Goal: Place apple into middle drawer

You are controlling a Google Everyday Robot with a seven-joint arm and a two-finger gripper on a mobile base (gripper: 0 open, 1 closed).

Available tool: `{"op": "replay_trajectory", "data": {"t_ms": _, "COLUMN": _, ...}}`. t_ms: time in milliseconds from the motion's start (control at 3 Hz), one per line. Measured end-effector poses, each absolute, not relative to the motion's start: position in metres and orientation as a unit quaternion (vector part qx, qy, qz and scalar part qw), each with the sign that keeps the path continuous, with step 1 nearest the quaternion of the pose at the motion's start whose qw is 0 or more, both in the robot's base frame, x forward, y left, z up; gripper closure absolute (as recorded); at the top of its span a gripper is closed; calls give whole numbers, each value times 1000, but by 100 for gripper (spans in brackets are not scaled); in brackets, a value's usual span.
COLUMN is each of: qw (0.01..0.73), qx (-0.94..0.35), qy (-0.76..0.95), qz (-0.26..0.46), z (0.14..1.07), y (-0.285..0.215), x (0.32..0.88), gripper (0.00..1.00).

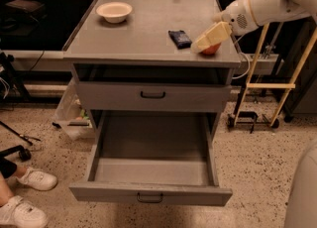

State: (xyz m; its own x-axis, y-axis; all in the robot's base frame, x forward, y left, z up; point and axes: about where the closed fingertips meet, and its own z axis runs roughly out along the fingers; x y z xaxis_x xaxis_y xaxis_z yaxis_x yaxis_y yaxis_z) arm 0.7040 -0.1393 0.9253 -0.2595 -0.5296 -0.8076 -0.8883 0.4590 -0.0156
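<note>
The apple (213,50) sits on the grey cabinet top (143,28) near its front right corner; only its red-orange lower part shows. My gripper (207,41) reaches in from the upper right on a white arm and lies right over the apple, covering its top. The middle drawer (148,192) is pulled far out below, with a small dark loop handle on its front, and nothing shows inside it. The alike grey drawer (152,94) above it is closed.
A dark blue packet (180,38) lies just left of the apple. A cream bowl (114,11) stands at the back left. A wooden frame on wheels (277,83) stands to the right. A person's shoes (22,197) are on the floor at lower left, and a plastic bag (74,115) lies beside the cabinet.
</note>
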Motion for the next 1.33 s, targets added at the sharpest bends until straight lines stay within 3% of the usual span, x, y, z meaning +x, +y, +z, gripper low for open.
{"op": "replay_trajectory", "data": {"t_ms": 333, "qw": 397, "qx": -406, "qy": 798, "qz": 202, "z": 896, "y": -172, "x": 720, "gripper": 0}}
{"op": "replay_trajectory", "data": {"t_ms": 1333, "qw": 417, "qx": -366, "qy": 807, "qz": 201, "z": 877, "y": -158, "x": 750, "gripper": 0}}
